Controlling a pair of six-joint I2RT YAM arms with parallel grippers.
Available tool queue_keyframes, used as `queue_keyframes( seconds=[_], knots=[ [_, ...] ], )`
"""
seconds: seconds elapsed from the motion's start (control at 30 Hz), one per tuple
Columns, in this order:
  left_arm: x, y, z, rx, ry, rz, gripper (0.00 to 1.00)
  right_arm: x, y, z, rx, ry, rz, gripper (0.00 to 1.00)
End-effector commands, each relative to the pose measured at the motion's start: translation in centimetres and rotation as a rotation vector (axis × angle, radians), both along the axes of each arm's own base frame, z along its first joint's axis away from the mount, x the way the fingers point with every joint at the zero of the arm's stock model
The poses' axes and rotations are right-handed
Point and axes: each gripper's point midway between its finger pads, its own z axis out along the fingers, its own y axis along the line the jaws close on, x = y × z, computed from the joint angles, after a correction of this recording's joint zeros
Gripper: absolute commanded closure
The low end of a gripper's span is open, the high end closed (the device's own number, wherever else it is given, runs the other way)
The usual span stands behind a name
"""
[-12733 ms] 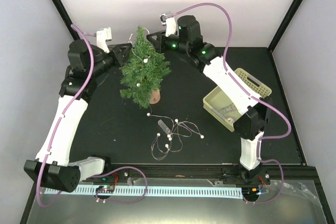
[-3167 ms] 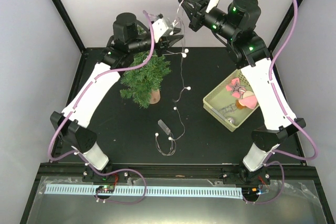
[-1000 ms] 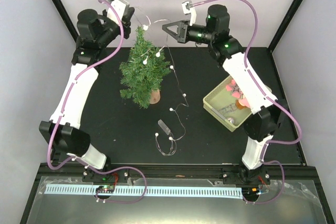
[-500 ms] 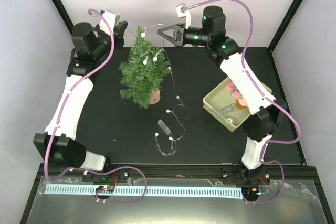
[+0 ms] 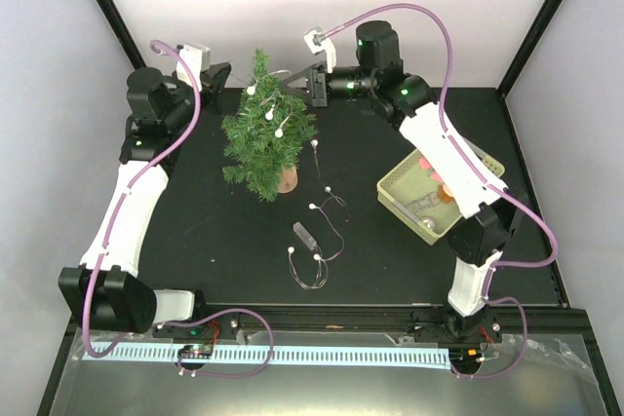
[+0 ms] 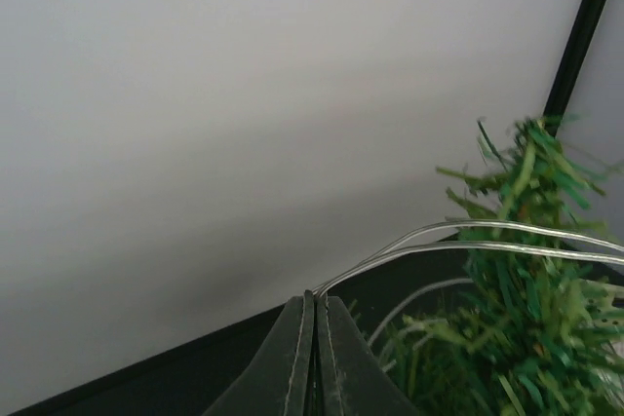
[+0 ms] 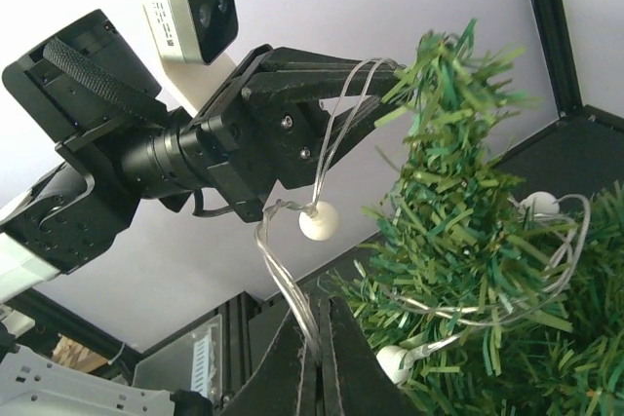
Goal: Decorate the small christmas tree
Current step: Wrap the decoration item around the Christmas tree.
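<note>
Small christmas tree (image 5: 268,138), draped with light string (image 7: 317,223). String is clenched beside the treetop by left hand (image 6: 314,304) and right hand (image 7: 317,309).

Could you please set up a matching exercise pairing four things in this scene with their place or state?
Things:
1. small christmas tree
2. basket
3. left pincer
4. clear box

Place or state:
A. shut on the light string, left of the treetop
B. lying flat on the black table, in front of the tree
C. upright on a wooden stump base
D. pale yellow-green, at the table's right side

Pairs: 1-C, 2-D, 3-A, 4-B
</note>
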Motion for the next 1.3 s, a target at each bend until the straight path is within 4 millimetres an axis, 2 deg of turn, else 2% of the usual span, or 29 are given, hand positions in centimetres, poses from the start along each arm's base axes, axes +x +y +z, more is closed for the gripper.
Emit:
queue_keyframes(
  seconds=[0.0, 0.2, 0.53, 0.9, 1.1, 1.27],
  knots=[
    [-2.0, 0.1, 1.5, -0.039, -0.057, -0.034, 0.98, -2.0, 0.5, -0.1, -0.027, -0.022, 0.053, 0.99],
    [-2.8, 0.5, -0.3, -0.039, -0.027, -0.026, 0.99, -3.4, 0.8, -2.2, -0.096, 0.002, 0.077, 0.99],
    [-5.2, 0.7, -2.0, -0.077, -0.044, -0.027, 0.98, -6.1, 1.1, -4.4, -0.155, 0.003, 0.117, 0.99],
    [-6.9, 0.7, -4.8, -0.063, -0.019, -0.038, 0.98, -6.8, 0.2, -8.3, -0.234, 0.035, 0.095, 0.99],
    [-8.0, 0.4, -6.7, -0.050, 0.011, -0.057, 0.98, -6.1, -0.8, -9.3, -0.287, 0.029, 0.014, 0.99],
    [-8.7, 0.3, -7.6, -0.034, 0.025, -0.067, 0.96, -5.9, -1.5, -8.7, -0.299, 0.008, -0.029, 0.99]
  ],
)
